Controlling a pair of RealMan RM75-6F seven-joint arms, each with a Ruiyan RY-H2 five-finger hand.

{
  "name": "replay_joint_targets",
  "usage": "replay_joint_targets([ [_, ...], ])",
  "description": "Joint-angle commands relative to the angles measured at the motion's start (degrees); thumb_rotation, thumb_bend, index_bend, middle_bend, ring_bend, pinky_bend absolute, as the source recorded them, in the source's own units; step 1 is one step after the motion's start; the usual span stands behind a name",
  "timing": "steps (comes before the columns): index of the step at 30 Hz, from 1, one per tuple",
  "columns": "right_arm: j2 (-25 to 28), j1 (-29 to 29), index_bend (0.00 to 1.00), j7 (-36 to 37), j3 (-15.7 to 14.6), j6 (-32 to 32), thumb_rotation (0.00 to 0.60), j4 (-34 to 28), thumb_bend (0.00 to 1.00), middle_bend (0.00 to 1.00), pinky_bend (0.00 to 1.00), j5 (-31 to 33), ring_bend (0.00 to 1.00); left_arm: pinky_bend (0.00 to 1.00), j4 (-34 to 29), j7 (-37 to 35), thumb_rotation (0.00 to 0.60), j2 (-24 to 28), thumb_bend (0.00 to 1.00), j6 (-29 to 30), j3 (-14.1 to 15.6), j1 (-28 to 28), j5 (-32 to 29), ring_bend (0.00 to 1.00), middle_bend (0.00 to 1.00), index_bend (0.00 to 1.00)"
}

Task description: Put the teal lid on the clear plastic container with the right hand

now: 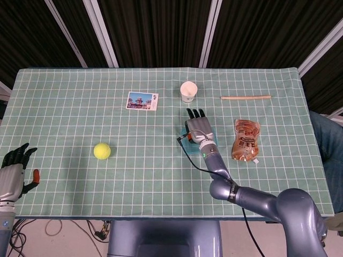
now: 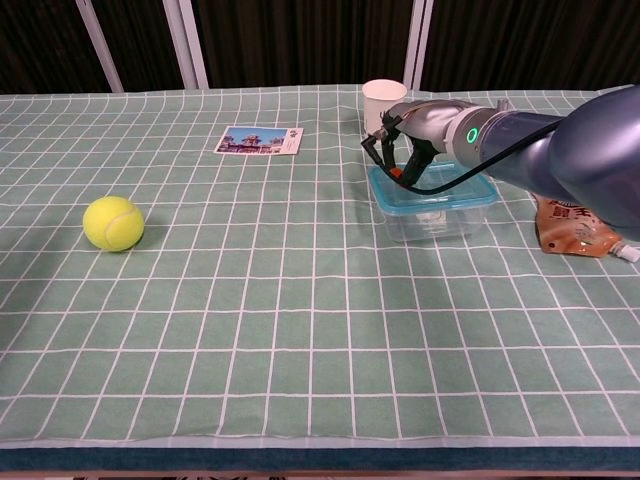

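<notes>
Teal lid (image 2: pixel 432 190) sits on top of the clear plastic container (image 2: pixel 436 217), right of centre on the green checked tablecloth (image 1: pixel 80 107). The right hand (image 1: pixel 199 127) is arched over the lid's far side, palm down, fingers (image 1: pixel 195 113) bent down side by side, the white paper cup (image 1: pixel 188 91) beyond; they press or hover on the lid rather than grip it, and real contact cannot be told. The right forearm reaches in low from the near right edge. The left hand (image 1: pixel 12 170) rests at the table's near left corner, fingers loosely apart, holding nothing. A tennis ball (image 2: pixel 112 222), postcard (image 2: pixel 259 140), brown snack pouch (image 1: pixel 246 139) and wooden stick (image 1: pixel 245 97) lie around.
</notes>
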Motion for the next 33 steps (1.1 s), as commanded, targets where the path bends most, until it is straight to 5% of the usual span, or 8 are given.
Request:
replay_joint_targets([
  [1,-0.1,0.1,0.60,0.0,-0.1,0.0,0.600,0.1,0.41,0.04,0.00,0.1,0.00,0.00,0.0,0.0,0.600,0.0,0.56,0.0,0.0,0.0,0.0,0.00,0.00,0.15],
  [33,-0.6,1.2,0.61,-2.0,-2.2,0.4,0.600,0.4,0.41,0.04,0.00,2.0,0.00,0.00,0.1,-0.1,0.600,0.0,0.56,0.1,0.0,0.0,-0.1,0.00,0.00,0.15],
])
